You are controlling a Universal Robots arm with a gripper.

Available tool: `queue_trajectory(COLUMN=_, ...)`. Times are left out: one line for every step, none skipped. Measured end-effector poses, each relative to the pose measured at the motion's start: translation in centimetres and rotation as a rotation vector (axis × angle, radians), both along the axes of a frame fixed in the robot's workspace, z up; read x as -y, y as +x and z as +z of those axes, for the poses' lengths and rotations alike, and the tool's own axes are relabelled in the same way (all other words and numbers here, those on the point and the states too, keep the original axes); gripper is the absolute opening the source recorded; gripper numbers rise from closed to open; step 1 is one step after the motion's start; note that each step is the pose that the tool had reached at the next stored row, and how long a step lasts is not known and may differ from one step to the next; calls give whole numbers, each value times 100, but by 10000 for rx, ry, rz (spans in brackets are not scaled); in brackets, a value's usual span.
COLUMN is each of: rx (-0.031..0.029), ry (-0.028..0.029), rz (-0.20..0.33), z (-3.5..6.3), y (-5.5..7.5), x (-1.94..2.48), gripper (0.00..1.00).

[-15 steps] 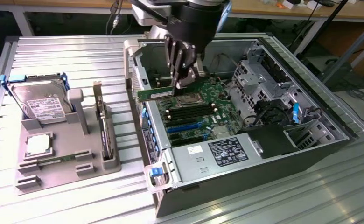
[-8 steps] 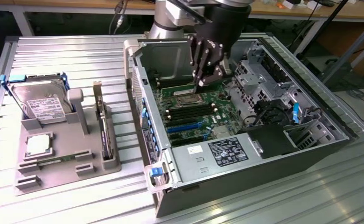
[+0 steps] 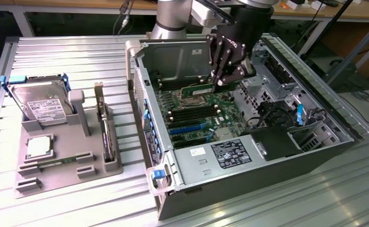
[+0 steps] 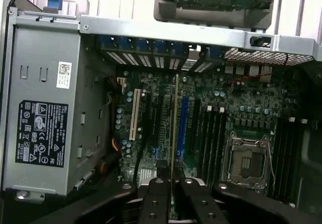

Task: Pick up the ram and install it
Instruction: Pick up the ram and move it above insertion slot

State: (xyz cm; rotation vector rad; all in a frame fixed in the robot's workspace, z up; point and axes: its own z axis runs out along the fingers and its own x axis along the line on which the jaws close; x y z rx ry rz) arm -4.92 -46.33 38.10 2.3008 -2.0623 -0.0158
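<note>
Across the slatted metal table (image 3: pixel 279 203) lies a big open case (image 3: pixel 171 59), taking up most of the exterior view's right half. On the exterior view's left, just beside the case, sits a grey tray (image 3: pixel 52 177) with moulded holders.

Inside the case, a silver power supply (image 3: pixel 235 151) with a black label fills the near end. A green board (image 3: pixel 203 120) covers the floor beyond it, crowded with long black slots (image 3: pixel 188 113) and a few blue ones. A metal socket (image 3: pixel 194 100) sits on the board's far part, just past the black slots.

At the tray's far end a silver drive (image 3: pixel 42 101) stands tilted in its holder. A card (image 3: pixel 105 132) stands upright on edge along the tray's side nearest the case. A small square chip (image 3: pixel 38 146) lies flat near the tray's middle.

From the far side the arm (image 3: pixel 171 19) reaches down into the case, carrying a black gripper (image 3: pixel 221 84). Its fingers are clamped on the ram (image 3: pixel 196 90), a narrow green stick held level on its long edge, just over the socket and near the black slots. Whether its lower edge touches anything cannot be told. From the wrist view the ram (image 4: pixel 175 128) appears edge-on, a thin line running out from between the two fingers (image 4: pixel 153 204) above the board.
</note>
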Motion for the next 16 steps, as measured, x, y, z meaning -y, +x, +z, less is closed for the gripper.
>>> queue_trajectory(rx=-1, ry=1, rz=-1, z=-1, y=6, x=-10, gripper=14)
queue_trajectory(rx=-2, ry=0, rz=-2, z=-2, y=7, x=-60, gripper=14)
queue_trajectory(rx=-2, ry=0, rz=-5, z=-10, y=9, x=-133, gripper=14)
queue_trajectory(rx=-3, ry=0, rz=-9, z=-26, y=23, x=-165, gripper=14)
queue_trajectory(rx=-9, ry=-1, rz=-21, z=-45, y=41, x=-175, gripper=14)
queue_trajectory(rx=-12, ry=-1, rz=-34, z=-63, y=58, x=-179, gripper=14)
queue_trajectory(rx=-14, ry=1, rz=-47, z=-82, y=76, x=-183, gripper=14)
queue_trajectory(rx=-15, ry=0, rz=-62, z=-99, y=93, x=-186, gripper=14)
queue_trajectory(rx=-18, ry=0, rz=-79, z=-119, y=112, x=-189, gripper=14)
queue_trajectory(rx=-22, ry=0, rz=-96, z=-135, y=126, x=-192, gripper=14)
queue_trajectory(rx=-26, ry=0, rz=-116, z=-153, y=141, x=-195, gripper=14)
queue_trajectory(rx=-36, ry=0, rz=-154, z=-181, y=164, x=-199, gripper=14)
queue_trajectory(rx=-49, ry=0, rz=-204, z=-210, y=181, x=-205, gripper=14)
queue_trajectory(rx=-65, ry=-2, rz=-274, z=-254, y=201, x=-215, gripper=14)
queue_trajectory(rx=-75, ry=-2, rz=-318, z=-285, y=212, x=-225, gripper=14)
queue_trajectory(rx=-84, ry=0, rz=-359, z=-319, y=220, x=-237, gripper=14)
